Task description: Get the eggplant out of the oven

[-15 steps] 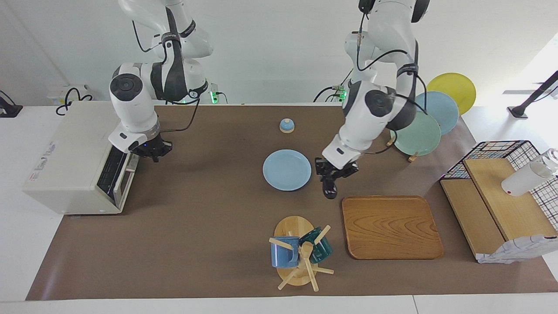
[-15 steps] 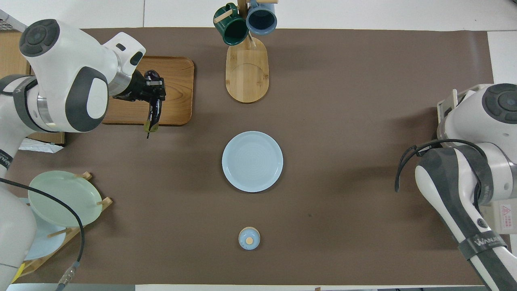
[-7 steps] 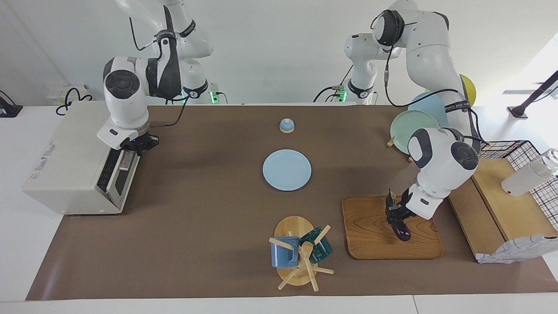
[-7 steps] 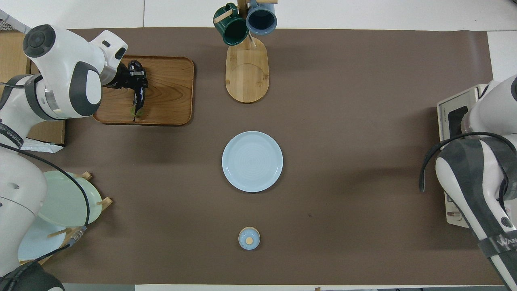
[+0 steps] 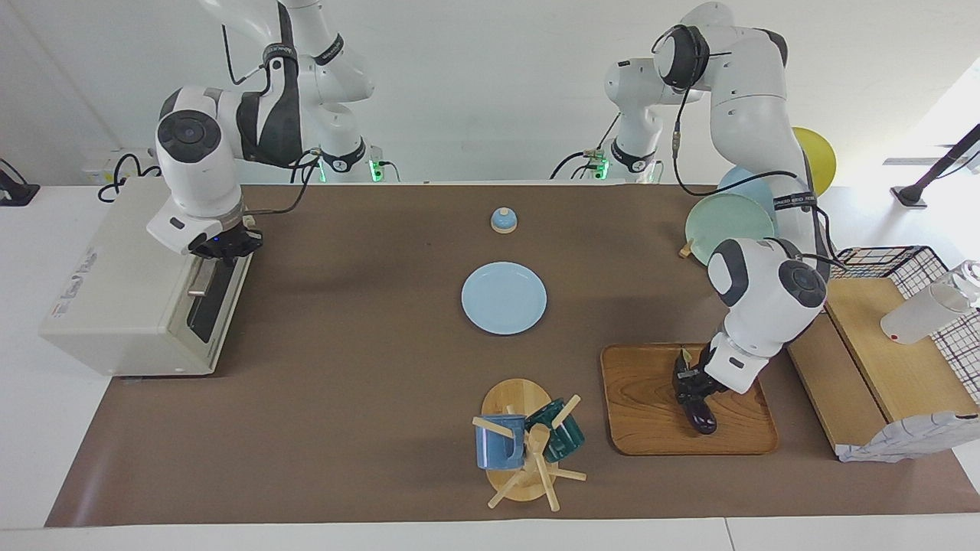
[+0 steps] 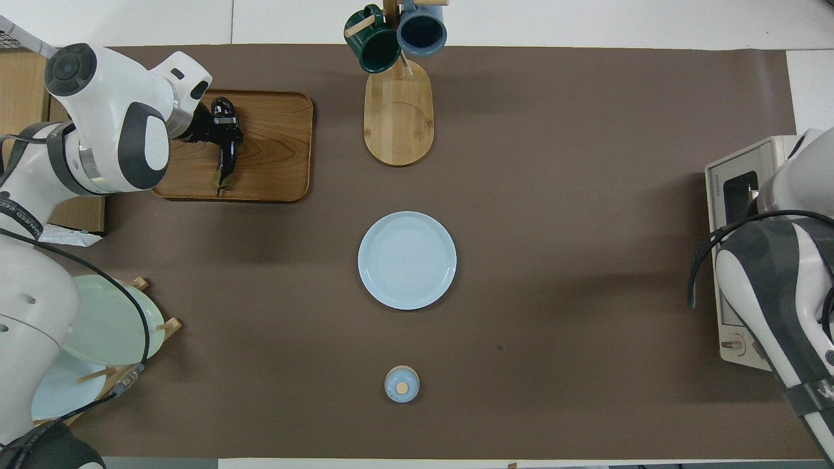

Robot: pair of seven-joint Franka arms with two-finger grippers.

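I have the left gripper point(image 5: 691, 380) down over the wooden tray point(image 5: 651, 436), toward the left arm's end of the table. The eggplant point(image 5: 698, 414) lies on that tray, its thicker end right at the gripper's tips and its stem end pointing toward the robots. I can't tell whether the jaws are clamped on it or have let go. The right gripper point(image 5: 218, 250) sits at the top edge of the oven point(image 5: 115, 291) door, jaws together; I can't make out whether it touches the handle. The blue plate point(image 5: 504, 298) lies mid-table.
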